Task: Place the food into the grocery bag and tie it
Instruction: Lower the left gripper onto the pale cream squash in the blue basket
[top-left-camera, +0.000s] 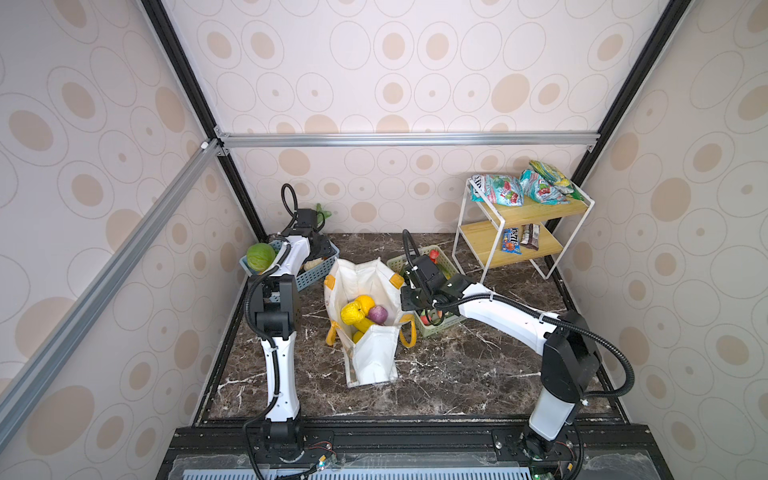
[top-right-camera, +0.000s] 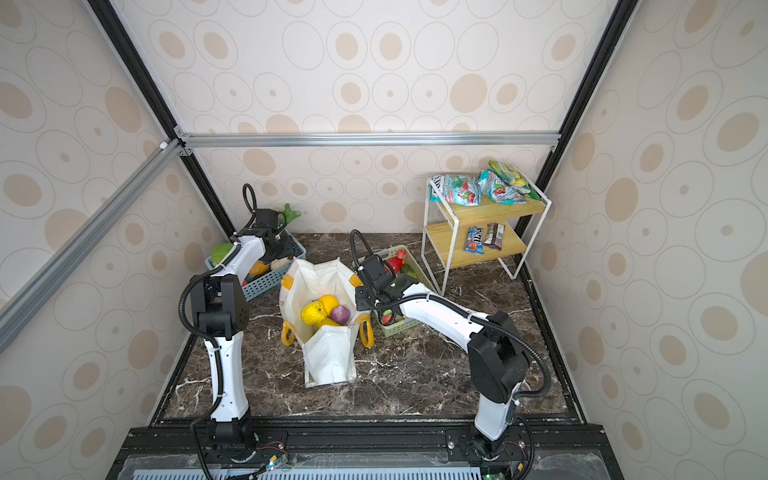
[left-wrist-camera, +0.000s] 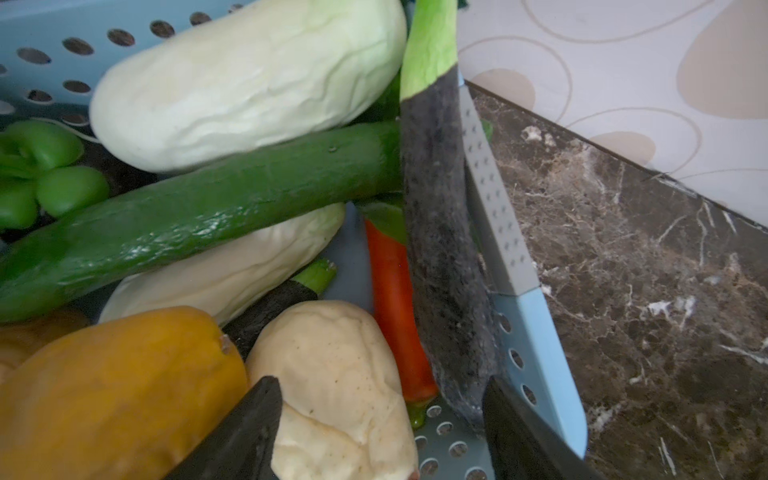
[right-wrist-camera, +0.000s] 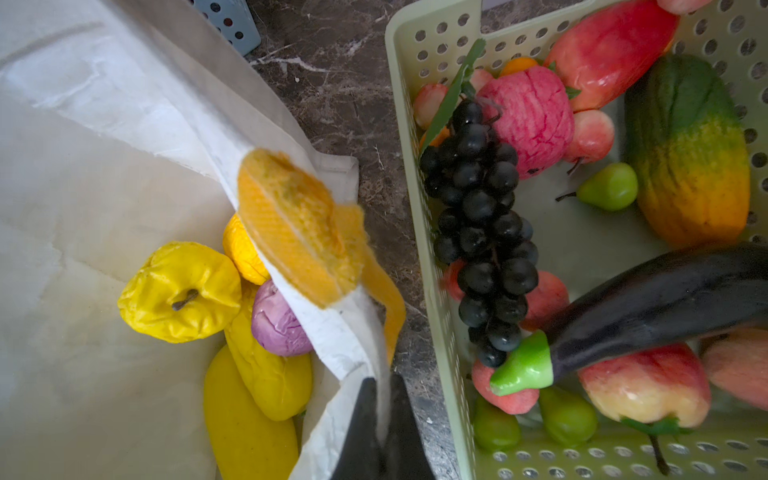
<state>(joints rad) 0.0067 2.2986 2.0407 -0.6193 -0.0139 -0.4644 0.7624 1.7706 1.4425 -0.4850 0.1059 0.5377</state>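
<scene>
cream fabric bag, orange-handled, is stood open on the table; yellow fruits, an orange and an onion are seen inside. its rim is clamped by the right claw; the left claw is held apart over a basket.

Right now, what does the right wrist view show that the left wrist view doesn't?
Right wrist only: the right hand shut on the grocery bag at its rim, a yellow apple and purple onion inside it, and the green basket holding black grapes. Left wrist only: the left hand open over a pale vegetable, with a cucumber and red chili. Both: the blue basket and the marble tabletop.
</scene>
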